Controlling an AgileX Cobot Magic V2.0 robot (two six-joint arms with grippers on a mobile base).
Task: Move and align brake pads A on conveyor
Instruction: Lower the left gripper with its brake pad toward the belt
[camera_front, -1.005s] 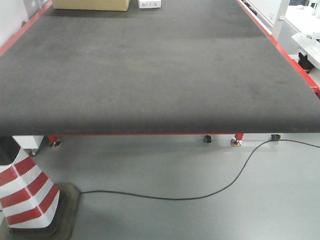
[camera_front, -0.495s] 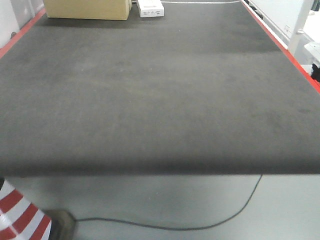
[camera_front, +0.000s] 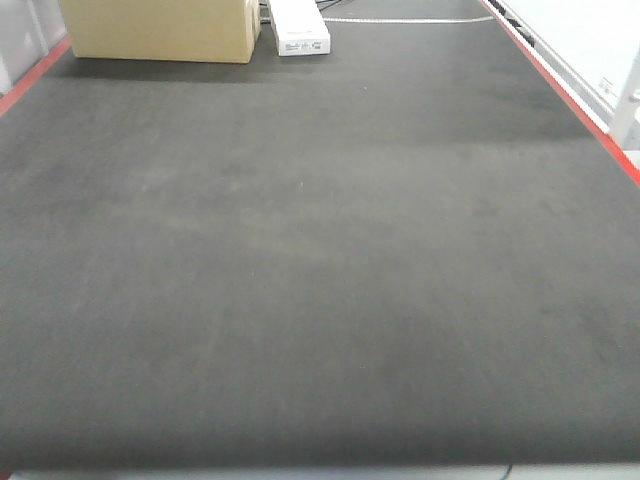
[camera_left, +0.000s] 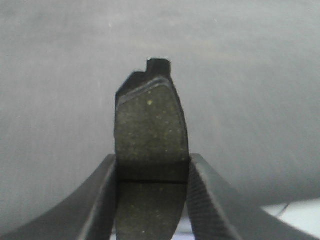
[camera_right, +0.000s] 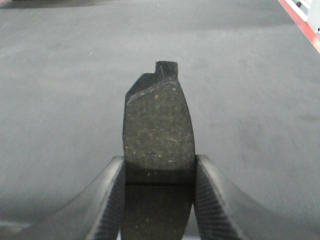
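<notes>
The dark conveyor (camera_front: 320, 250) filled the view, a cardboard box (camera_front: 160, 28) and a white box (camera_front: 298, 35) at its far end; the left gripper (camera_left: 152, 160) pinched one brake pad (camera_left: 150, 130) between its jaws, the right gripper (camera_right: 159, 162) another brake pad (camera_right: 159, 125), both held over the belt, tabs forward

both brake pads (camera_left: 151, 135) (camera_right: 158, 135) run off the bottom edge; the cardboard box (camera_front: 160, 30) is cropped above.
</notes>
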